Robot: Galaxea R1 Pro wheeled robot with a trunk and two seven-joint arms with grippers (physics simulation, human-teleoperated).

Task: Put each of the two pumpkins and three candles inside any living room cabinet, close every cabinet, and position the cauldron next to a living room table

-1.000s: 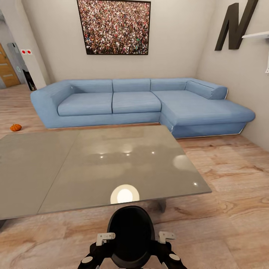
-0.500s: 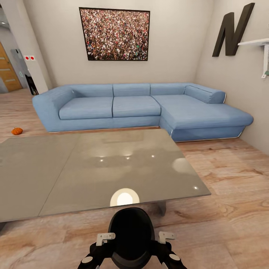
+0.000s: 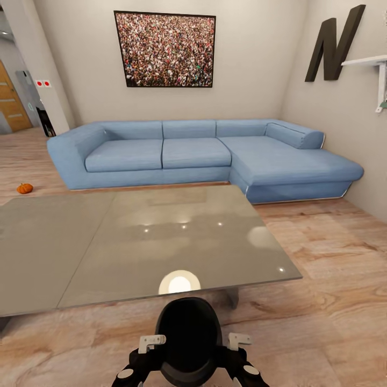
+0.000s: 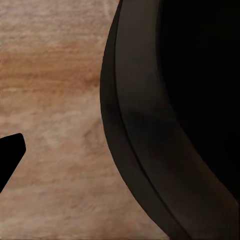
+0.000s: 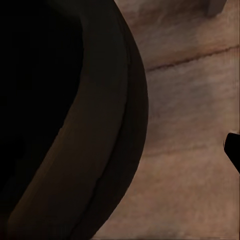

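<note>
Now: cauldron held low before the glass table

Black cauldron (image 3: 188,336) carried between left gripper (image 3: 141,355) and right gripper (image 3: 240,352), 1 on each flank, just short of the near edge of the grey glass table (image 3: 80,252). Jaw state: cannot tell from these views. Curved dark wall of the cauldron close against wooden floor (image 4: 55,100) at both wrists. 1 orange pumpkin (image 3: 24,188) on the floor, left of the blue sofa (image 3: 188,150).

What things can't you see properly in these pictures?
- Claws: in the head view the black cauldron sits between the arms and the bottom edge cuts them off, so open or shut is unclear.
- Cauldron's inside: just darkness in both wrist views.
- Table: its left end runs off the head view.
- Pumpkin: too small on the floor to show ribs or stem.
</note>
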